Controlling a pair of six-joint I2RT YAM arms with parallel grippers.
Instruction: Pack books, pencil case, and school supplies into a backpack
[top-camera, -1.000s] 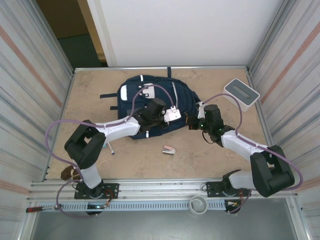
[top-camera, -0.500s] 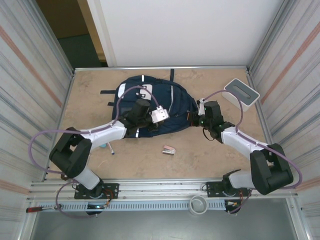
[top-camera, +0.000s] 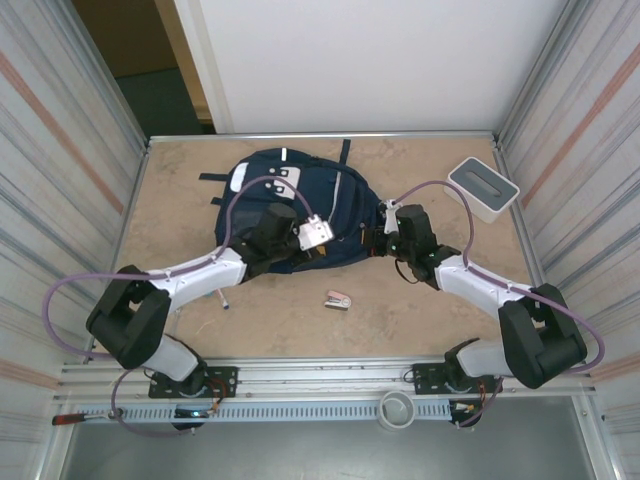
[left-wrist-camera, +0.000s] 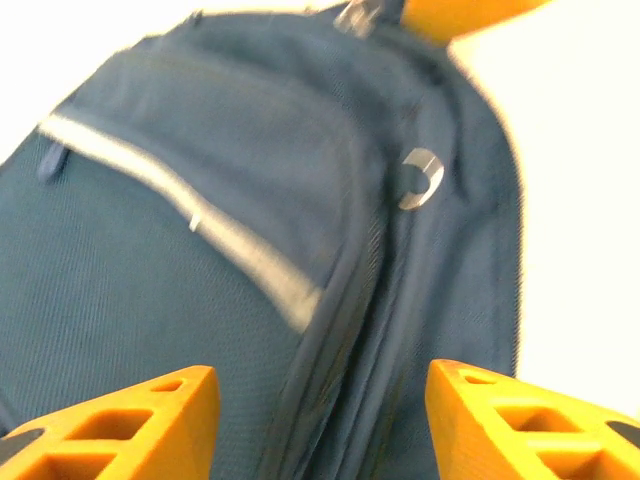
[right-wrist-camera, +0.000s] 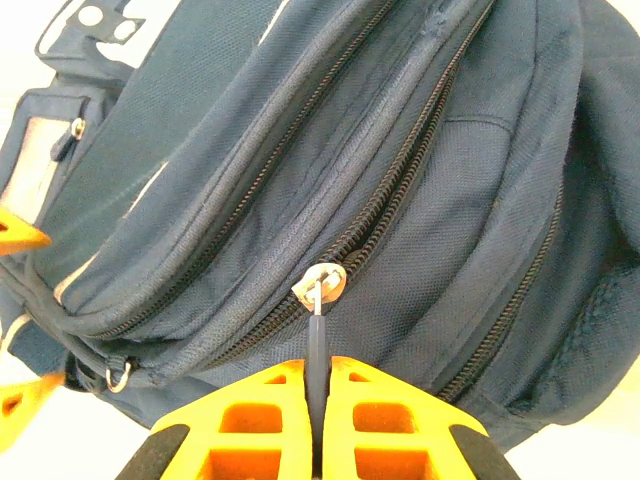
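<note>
The navy-blue backpack (top-camera: 300, 195) lies at the back middle of the table, its zips towards the arms. My right gripper (right-wrist-camera: 318, 375) is shut on the dark zipper pull (right-wrist-camera: 318, 335) of one zip, at the bag's right end (top-camera: 376, 240). My left gripper (left-wrist-camera: 320, 420) hangs open over the bag's fabric (left-wrist-camera: 200, 250), gripping nothing, near the bag's front edge (top-camera: 298, 250). A pink-and-silver stapler (top-camera: 338, 299) and a pen (top-camera: 222, 298) lie on the table in front of the bag. The books are out of view. I cannot tell whether the white box is the pencil case.
A white box with a grey top (top-camera: 483, 188) stands at the back right, near the metal side wall. Bare table lies between the stapler and the arm bases. Purple cables loop over both arms and over the backpack.
My left gripper has opened and its arm has swung left and lower. The right gripper has moved left with the zipper pull. The backpack has shifted slightly left.
</note>
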